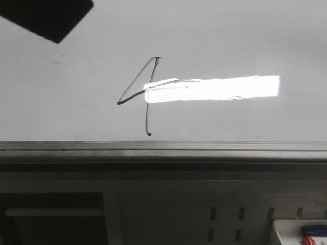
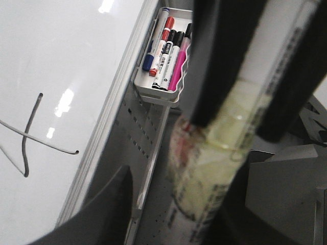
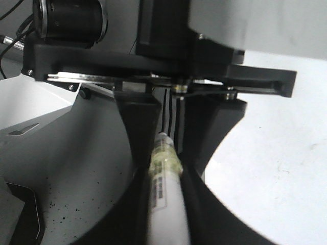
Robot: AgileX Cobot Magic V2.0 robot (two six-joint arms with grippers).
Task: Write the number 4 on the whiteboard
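Observation:
The number 4 [image 1: 147,112] stands drawn in thin dark strokes on the whiteboard [image 1: 230,41], with a bright glare across its crossbar. It also shows in the left wrist view as the number 4 [image 2: 29,122] on the whiteboard [image 2: 61,51]. Neither gripper appears in the front view. My right gripper [image 3: 162,171] is shut on a white marker [image 3: 166,204] with yellowish tape near its far end. My left gripper [image 2: 184,176] faces it head-on, and the marker [image 2: 219,153] runs in between its fingers [image 2: 110,209]. A gap shows beside that finger, so this gripper is open.
A grey edge rail [image 1: 163,148] runs below the board. A white tray [image 2: 156,98] holding several markers hangs off the rail at the right, also seen as the tray [image 1: 280,229]. A dark part of me shows above the board at the front view's top left.

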